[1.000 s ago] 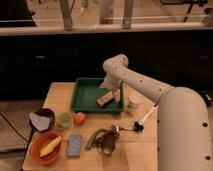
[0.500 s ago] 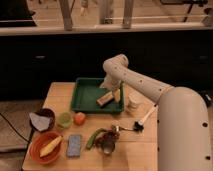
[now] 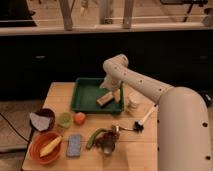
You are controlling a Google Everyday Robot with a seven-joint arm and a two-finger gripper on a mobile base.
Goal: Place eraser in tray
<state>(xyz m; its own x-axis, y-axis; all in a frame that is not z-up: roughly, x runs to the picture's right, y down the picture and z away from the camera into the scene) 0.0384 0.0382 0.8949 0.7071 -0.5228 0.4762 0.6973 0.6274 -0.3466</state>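
Observation:
The dark green tray (image 3: 88, 95) sits at the back middle of the wooden table. The tan eraser (image 3: 104, 99) lies tilted inside the tray near its right front corner. My gripper (image 3: 114, 94) hangs over the tray's right side, just right of and above the eraser, with the white arm (image 3: 150, 90) curving in from the right.
A blue-grey pad (image 3: 74, 145), an orange bowl (image 3: 45, 148) holding a yellow item, a dark bowl (image 3: 41, 120), a green cup (image 3: 64, 119), an orange fruit (image 3: 79, 118), a green vegetable (image 3: 95, 137), a brush (image 3: 142, 121) and a small white jar (image 3: 133, 104) lie on the table.

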